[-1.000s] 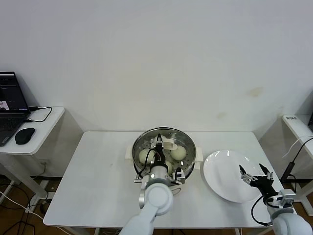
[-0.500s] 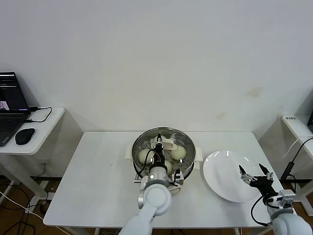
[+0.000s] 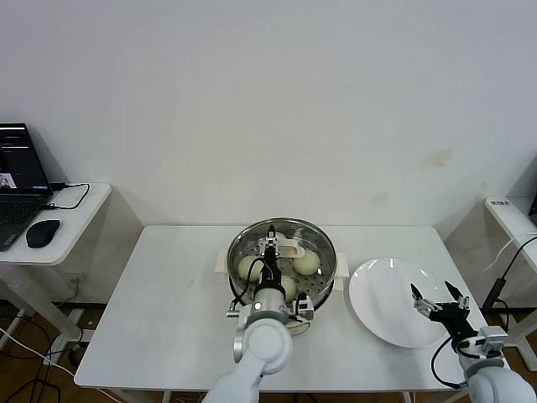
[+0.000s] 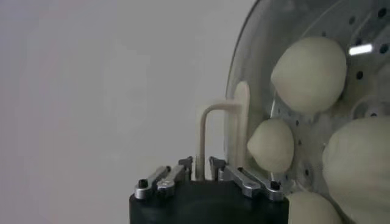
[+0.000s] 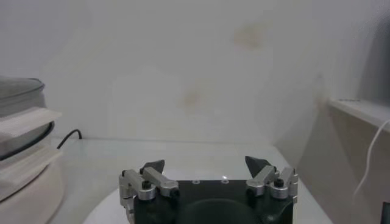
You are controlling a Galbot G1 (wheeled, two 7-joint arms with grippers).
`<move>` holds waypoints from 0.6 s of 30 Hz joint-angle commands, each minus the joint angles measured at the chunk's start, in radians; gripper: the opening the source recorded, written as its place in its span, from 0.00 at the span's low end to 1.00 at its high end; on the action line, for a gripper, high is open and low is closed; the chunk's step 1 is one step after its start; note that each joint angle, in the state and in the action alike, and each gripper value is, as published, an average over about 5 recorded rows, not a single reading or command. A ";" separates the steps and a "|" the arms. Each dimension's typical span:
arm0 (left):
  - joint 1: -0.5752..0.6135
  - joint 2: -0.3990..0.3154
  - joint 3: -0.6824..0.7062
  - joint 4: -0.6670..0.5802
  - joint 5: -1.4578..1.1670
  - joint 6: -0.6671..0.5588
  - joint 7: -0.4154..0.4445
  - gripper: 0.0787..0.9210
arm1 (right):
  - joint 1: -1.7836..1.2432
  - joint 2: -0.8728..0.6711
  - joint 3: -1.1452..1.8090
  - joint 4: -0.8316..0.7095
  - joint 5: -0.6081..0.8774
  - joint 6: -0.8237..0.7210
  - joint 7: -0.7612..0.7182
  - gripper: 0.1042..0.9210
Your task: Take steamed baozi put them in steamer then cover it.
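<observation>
Left wrist view – left end effector (image 4: 202, 163) releases cover handle (image 4: 220, 125)

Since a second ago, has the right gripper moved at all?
No. The right gripper hangs open over the near right edge of the white plate, same spot against the plate's rim as before.

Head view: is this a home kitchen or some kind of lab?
Probably a lab or office test room, not a kitchen: a bare white wall, a plain white table holding the round stainless-steel steamer, and an open laptop on a white side desk.
</observation>
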 commanded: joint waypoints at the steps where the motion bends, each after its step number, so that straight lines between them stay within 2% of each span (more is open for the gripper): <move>1: 0.003 0.007 0.007 -0.079 -0.010 0.000 0.019 0.54 | 0.000 0.001 0.000 -0.003 -0.002 0.001 -0.001 0.88; 8: 0.012 0.019 0.011 -0.121 -0.013 -0.001 0.048 0.79 | -0.001 0.003 0.001 -0.003 -0.003 0.001 -0.001 0.88; 11: 0.023 0.026 0.012 -0.146 -0.017 -0.001 0.062 0.86 | -0.001 0.004 0.000 -0.004 -0.005 0.001 -0.002 0.88; 18: 0.053 0.051 0.012 -0.205 -0.045 -0.002 0.103 0.88 | 0.001 0.005 -0.002 -0.009 -0.006 0.002 -0.002 0.88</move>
